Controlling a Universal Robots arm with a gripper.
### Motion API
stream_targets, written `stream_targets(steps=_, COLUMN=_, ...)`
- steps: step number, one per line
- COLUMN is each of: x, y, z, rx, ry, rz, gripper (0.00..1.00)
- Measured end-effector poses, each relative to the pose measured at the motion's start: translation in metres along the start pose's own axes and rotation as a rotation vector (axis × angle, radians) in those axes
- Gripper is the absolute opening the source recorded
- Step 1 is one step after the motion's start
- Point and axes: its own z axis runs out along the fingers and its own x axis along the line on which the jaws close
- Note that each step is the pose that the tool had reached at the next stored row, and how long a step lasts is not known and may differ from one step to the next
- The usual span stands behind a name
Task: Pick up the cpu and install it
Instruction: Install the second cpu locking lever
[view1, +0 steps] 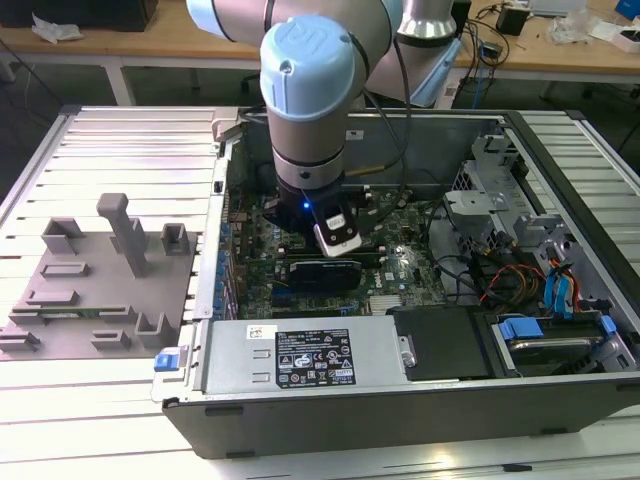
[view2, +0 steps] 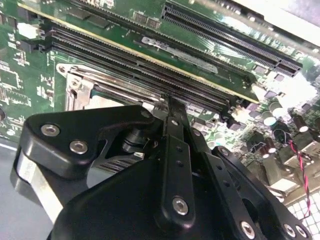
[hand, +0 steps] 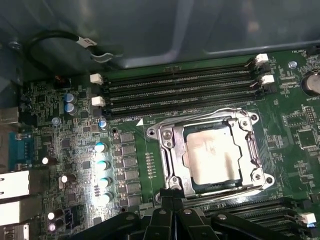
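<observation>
The gripper (hand: 172, 204) has its jaws pressed together with nothing between them, hovering just beside the socket frame (hand: 170, 150) on the green board (hand: 75, 165). The cpu (hand: 212, 152) lies seated inside that frame, close ahead of the fingertips. If the fingers dipped lower here, they could scrape the frame or nudge the chip askew.
</observation>
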Motion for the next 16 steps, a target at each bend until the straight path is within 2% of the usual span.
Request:
stream_targets(steps=5, x=-0.0001, y=0.0005, z=-0.0015, rx=-0.0051, ry=-0.0001, rz=0.000, gripper=0.11)
stream_targets(steps=8, x=-0.0006, y=0.0034, z=-0.0144, rx=-0.0043, ry=0.0002, rz=0.000, gripper=0.11)
stream_targets(steps=9, x=-0.0009, y=0.0051, z=-0.0220, rx=-0.0032, ry=0.0003, rz=0.000, gripper=0.11)
stream_targets(steps=10, x=-0.0014, y=0.0065, z=-0.0278, rx=0.0006, ry=-0.0003, rz=0.000, gripper=0.11)
stream_targets(steps=11, x=-0.0042, y=0.0072, z=-0.0283, rx=0.0130, ry=-0.0022, rz=-0.001, gripper=0.11)
stream_targets(steps=13, x=-0.0111, y=0.0082, z=-0.0279, rx=0.0206, ry=-0.0034, rz=0.000, gripper=0.11)
stream_targets(steps=15, x=-0.0255, y=0.0105, z=-0.0268, rx=0.0431, ry=-0.0069, rz=0.000, gripper=0.11)
stream_targets(steps=16, x=-0.0305, y=0.0114, z=-0.0265, rx=0.0496, ry=-0.0079, rz=0.001, gripper=0.11)
